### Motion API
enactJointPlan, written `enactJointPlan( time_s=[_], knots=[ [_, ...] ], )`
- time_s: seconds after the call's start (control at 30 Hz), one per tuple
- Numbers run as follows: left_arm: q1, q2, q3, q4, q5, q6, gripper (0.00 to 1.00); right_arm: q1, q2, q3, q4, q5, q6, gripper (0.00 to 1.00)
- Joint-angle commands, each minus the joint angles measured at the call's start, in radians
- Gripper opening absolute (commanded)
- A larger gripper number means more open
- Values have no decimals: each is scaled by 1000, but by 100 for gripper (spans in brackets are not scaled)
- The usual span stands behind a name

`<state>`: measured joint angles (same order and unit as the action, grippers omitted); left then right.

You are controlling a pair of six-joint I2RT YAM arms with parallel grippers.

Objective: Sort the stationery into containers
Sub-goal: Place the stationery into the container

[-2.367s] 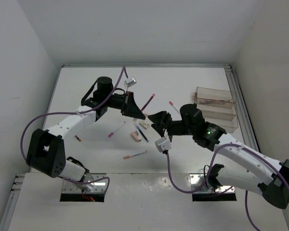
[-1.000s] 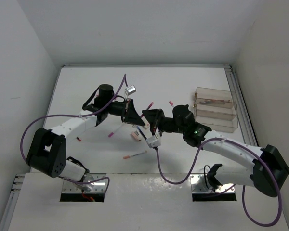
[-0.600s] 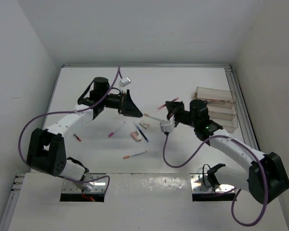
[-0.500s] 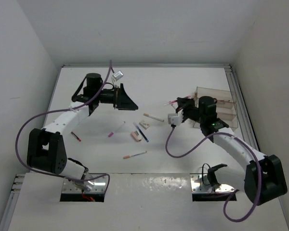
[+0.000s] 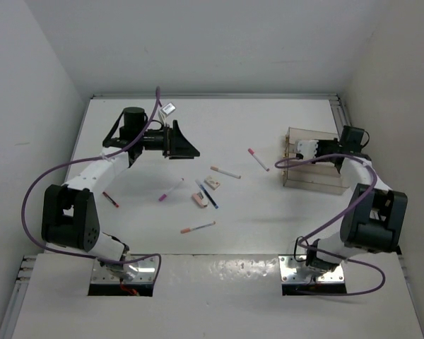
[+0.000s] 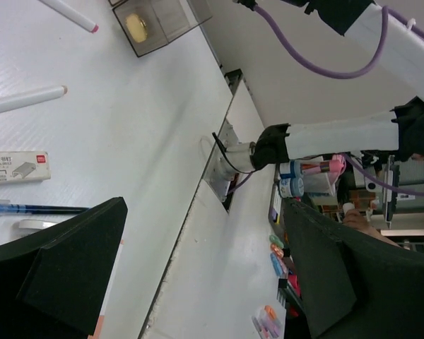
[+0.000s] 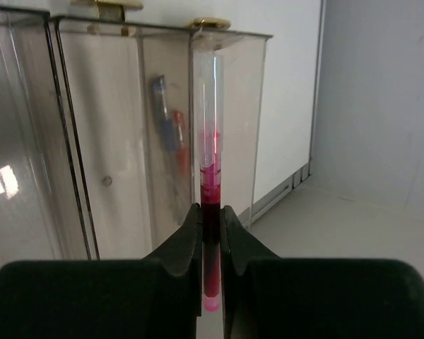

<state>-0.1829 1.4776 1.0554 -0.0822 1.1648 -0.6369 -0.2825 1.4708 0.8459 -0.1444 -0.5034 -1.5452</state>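
My right gripper (image 7: 210, 209) is shut on a pink pen (image 7: 210, 166), which stands upright between its fingers right at the clear container (image 7: 106, 141). A blue and a red pen (image 7: 167, 127) lie inside one slot. From above, the right gripper (image 5: 324, 149) hangs over the container (image 5: 312, 181) at the right. My left gripper (image 5: 182, 145) is open and holds nothing near mid-table. Loose stationery lies mid-table: a pink-capped pen (image 5: 258, 159), a white pen (image 5: 226, 171), a blue pen (image 5: 206, 193), a small stapler, a box of staples, and more pens (image 5: 171, 189) (image 5: 198, 227).
A short red pen (image 5: 111, 200) lies beside the left arm. Purple cables loop from both arms over the near table. In the left wrist view a box of staples, a white pen (image 6: 25, 100) and the blue pen (image 6: 35, 209) lie below the open fingers.
The two grippers were together mid-table. The left one has opened and drawn back slightly to the left. The right arm has swung right to the container with the pink pen.
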Motion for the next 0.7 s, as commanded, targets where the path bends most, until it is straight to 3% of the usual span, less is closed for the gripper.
enactJointPlan(
  time_s=[0.0,0.47,0.67],
  knots=[
    [11,3,12,2,-13,26,100,-27,55,61,-38,-50,-64,0],
    [39,15,-6,-13,-25,54,100,-64,262,197,37,9,-73,2],
    [42,33,0,-10,-28,55,100,-64,307,222,65,26,-55,13]
  ],
)
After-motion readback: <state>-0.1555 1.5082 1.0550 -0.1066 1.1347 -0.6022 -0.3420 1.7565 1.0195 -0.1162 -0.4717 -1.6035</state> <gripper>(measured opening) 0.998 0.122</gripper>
